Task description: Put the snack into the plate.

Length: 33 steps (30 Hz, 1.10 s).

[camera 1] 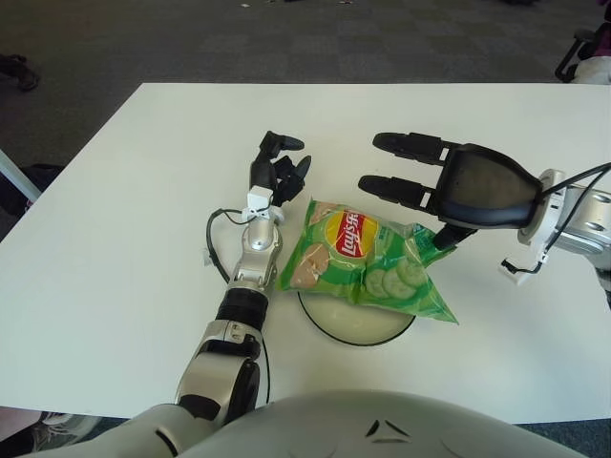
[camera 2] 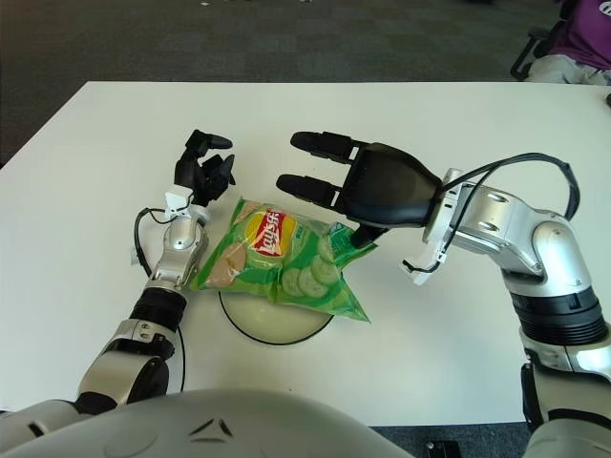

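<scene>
One green snack bag [camera 1: 368,264] lies across the top of the plate [camera 1: 355,330], hiding most of it, so that only the plate's near rim and a crescent of its pale inside show below the bag. The right hand [camera 1: 434,186] hangs just beyond the bag's far right corner, its dark fingers [camera 1: 401,145] stretched out straight toward the robot's left and spread apart above the counter [camera 1: 115,267]; a lower finger shows against the bag's upper right corner, though whether it pinches the crinkled edge there cannot be told. The left hand [camera 1: 279,170] shows just beside the bag's far left corner, fingers loosely curled and holding nothing, its silver forearm running along the bag's left edge. The bag is a glossy, puffed foil pillow, roughly a slanted quadrilateral with crimped ends, printed with a red and yellow logo and pale cucumber slices. The plate is round and shallow, off-white with a thin dark rim. The counter is a flat, matte white surface with a sharp far left corner.
</scene>
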Each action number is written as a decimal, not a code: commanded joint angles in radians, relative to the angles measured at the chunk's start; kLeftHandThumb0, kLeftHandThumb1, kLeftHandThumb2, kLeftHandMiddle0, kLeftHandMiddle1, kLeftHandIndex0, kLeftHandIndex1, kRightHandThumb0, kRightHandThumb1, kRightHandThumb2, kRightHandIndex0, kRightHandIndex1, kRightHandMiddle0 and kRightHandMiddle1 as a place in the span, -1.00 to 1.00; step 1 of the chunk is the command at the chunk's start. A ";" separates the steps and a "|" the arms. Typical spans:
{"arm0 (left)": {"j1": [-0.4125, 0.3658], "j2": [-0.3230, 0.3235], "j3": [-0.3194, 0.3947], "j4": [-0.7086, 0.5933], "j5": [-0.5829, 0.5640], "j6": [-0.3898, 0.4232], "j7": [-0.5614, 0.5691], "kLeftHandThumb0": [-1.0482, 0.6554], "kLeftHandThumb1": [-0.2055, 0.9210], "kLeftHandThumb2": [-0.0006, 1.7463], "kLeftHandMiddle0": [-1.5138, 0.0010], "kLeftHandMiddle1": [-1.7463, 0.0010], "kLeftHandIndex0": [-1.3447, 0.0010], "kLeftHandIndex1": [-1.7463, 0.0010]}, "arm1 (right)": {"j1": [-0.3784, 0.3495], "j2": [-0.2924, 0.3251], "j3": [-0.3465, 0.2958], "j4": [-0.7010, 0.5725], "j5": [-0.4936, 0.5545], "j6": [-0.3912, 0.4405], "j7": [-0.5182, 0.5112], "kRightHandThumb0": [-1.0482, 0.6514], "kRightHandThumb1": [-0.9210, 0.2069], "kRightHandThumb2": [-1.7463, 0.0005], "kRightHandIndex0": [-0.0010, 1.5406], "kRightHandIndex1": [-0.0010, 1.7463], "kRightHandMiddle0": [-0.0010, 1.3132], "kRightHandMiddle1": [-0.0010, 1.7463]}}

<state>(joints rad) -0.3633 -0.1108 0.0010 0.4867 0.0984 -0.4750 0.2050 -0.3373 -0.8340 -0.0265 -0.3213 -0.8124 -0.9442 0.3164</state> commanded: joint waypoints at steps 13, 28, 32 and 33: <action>0.008 0.007 -0.001 0.004 0.003 0.002 0.001 -0.19 1.00 -0.72 -0.25 -1.00 0.26 -0.65 | -0.013 -0.020 -0.004 -0.016 -0.044 -0.003 -0.053 0.05 -0.96 0.64 -1.00 -1.00 -0.77 -0.99; 0.006 0.000 -0.006 0.005 0.008 0.005 0.007 -0.19 1.00 -0.72 -0.25 -1.00 0.26 -0.65 | -0.007 -0.038 -0.008 -0.008 -0.045 -0.006 -0.074 0.05 -0.94 0.62 -1.00 -1.00 -0.76 -0.99; 0.006 0.000 -0.006 0.005 0.009 0.006 0.008 -0.19 1.00 -0.72 -0.25 -1.00 0.26 -0.66 | -0.006 -0.041 -0.008 -0.006 -0.045 -0.006 -0.079 0.05 -0.94 0.61 -1.00 -1.00 -0.76 -0.99; 0.006 0.000 -0.006 0.005 0.008 0.006 0.008 -0.19 1.00 -0.72 -0.25 -1.00 0.26 -0.66 | -0.006 -0.041 -0.008 -0.007 -0.046 -0.005 -0.080 0.05 -0.94 0.61 -1.00 -1.00 -0.76 -0.99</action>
<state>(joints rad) -0.3633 -0.1130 -0.0028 0.4876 0.0984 -0.4750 0.2067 -0.3372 -0.8569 -0.0271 -0.3260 -0.8490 -0.9474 0.2473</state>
